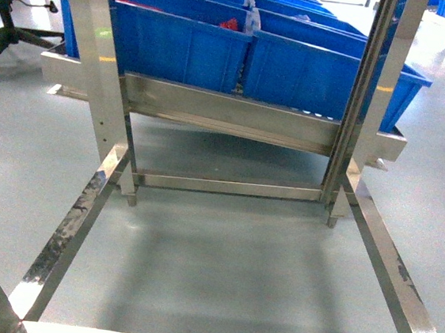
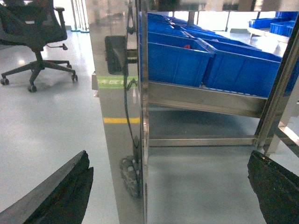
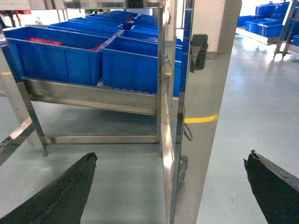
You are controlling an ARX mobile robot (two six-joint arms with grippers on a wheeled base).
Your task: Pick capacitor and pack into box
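Capacitor and box nowhere in sight; only blue bins (image 1: 296,71) racked ahead on steel frame (image 1: 236,116). Left gripper (image 2: 168,196) and right gripper (image 3: 170,191) hanging low, jaws wide apart, nothing held, presumably parked for approach.

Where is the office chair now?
The office chair stands on the grey floor at the head view's top left, left of the blue bins on the steel rack.

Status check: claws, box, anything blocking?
Both claws open and empty, left claw, right claw. Peach box and capacitors not in view. Steel rack post and blue bins ahead.
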